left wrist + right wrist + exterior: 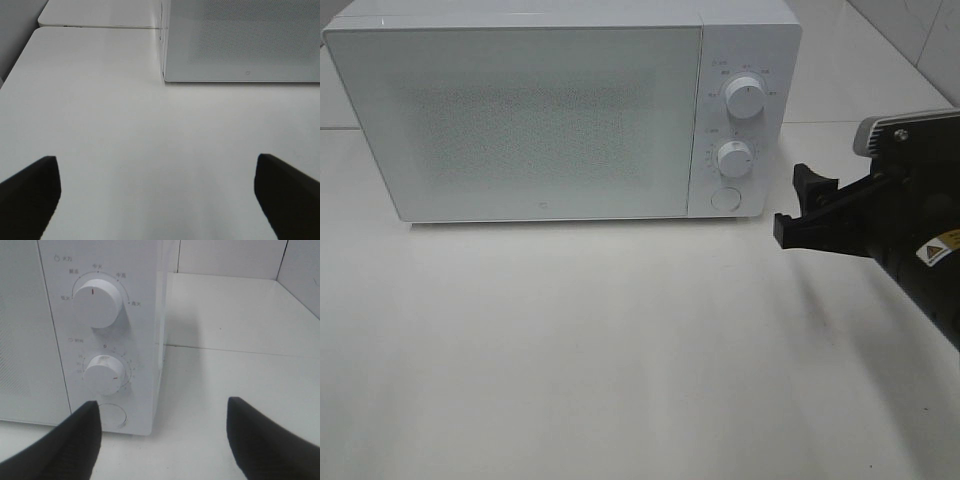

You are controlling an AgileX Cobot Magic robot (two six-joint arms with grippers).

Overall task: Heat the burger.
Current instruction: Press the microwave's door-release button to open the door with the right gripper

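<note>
The burger is not in view. A white microwave (520, 110) stands at the back of the table with its door shut; it also shows in the left wrist view (240, 40). Its control panel has an upper knob (746, 98) (98, 300), a lower knob (733, 158) (103, 375) and a round door button (724, 197) (114, 416). My right gripper (800, 205) (160, 440) is open and empty, just right of the panel, near the button. My left gripper (157, 195) is open and empty over bare table in front of the microwave's left corner.
The white table (620, 350) stretches in front of the microwave. A tiled wall (920, 30) rises at the back right. A second table edge (95, 20) lies behind the microwave's left side.
</note>
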